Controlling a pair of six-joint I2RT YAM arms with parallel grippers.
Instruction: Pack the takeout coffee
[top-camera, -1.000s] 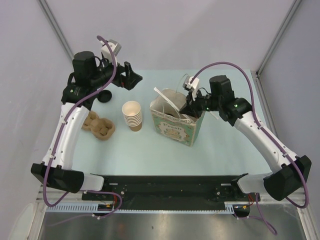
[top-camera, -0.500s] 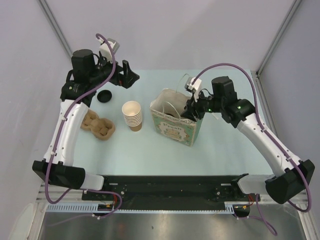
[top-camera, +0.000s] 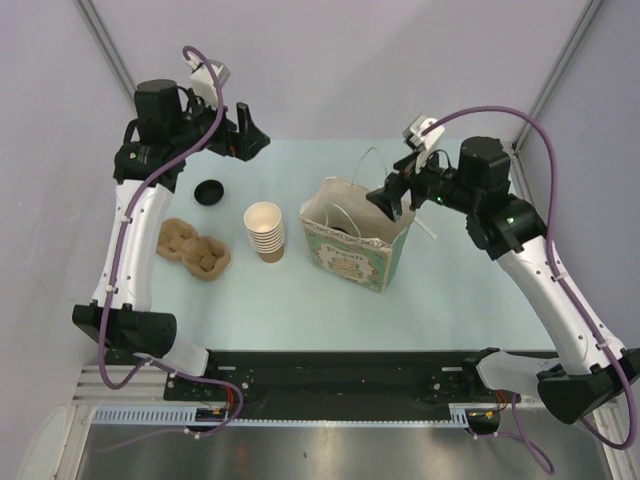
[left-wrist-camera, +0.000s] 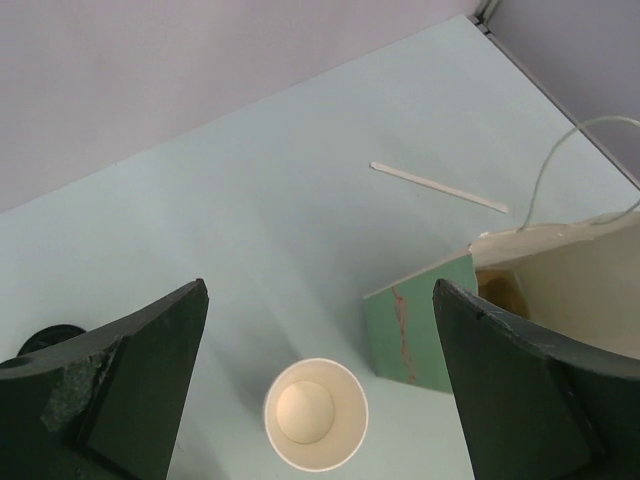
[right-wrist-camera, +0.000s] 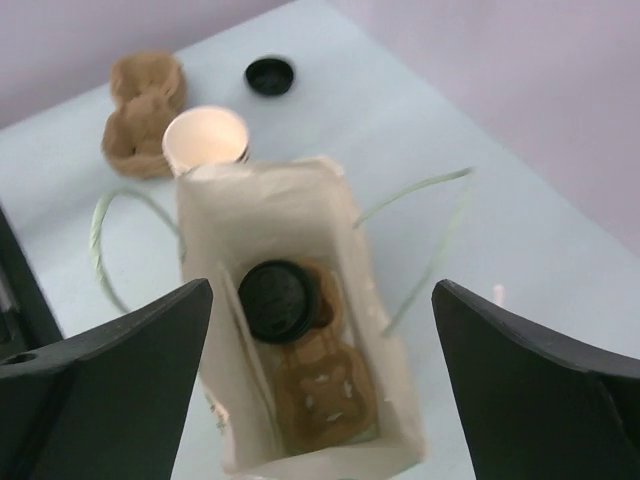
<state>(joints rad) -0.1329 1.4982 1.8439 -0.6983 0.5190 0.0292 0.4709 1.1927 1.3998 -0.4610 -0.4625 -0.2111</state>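
Our right gripper (top-camera: 388, 200) has risen out of the paper bag (top-camera: 345, 262), jaws now wide and empty. The takeout coffee (right-wrist-camera: 279, 300) stands lidded inside the bag, so we judge it packed. Our left gripper (top-camera: 247, 140), also wide, hangs well left of the bag.

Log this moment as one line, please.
coffee cup: lidded, inside bag | right gripper: open above bag | left gripper: open, empty, above table

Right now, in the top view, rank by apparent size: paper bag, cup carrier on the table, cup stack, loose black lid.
Largest to smallest:
paper bag
cup carrier
cup stack, close behind the carrier
loose black lid
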